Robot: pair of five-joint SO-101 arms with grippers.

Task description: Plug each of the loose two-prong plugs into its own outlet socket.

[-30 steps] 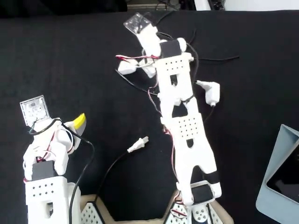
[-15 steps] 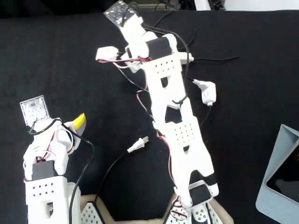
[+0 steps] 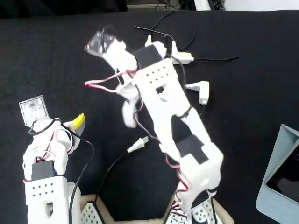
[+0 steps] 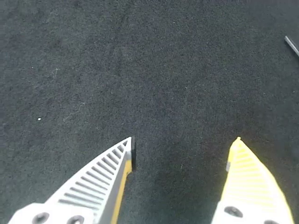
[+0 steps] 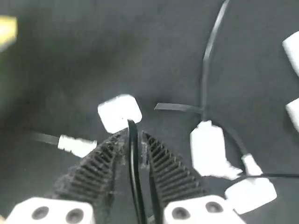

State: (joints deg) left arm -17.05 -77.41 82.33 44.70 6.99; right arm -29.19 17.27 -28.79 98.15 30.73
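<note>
The right jaws are clamped on a black cord [image 5: 134, 158], with a white block [image 5: 119, 113] just past their tips. The left jaws stand apart over the dark tabletop [image 4: 140, 70]. A loose two-prong plug [image 3: 138, 145] lies between the arms.

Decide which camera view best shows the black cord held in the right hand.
The right wrist view: the right hand is shut on the black cord, which leads to a white block. The high view gives a white shape beside the right arm; the left wrist view faces black cloth.
</note>
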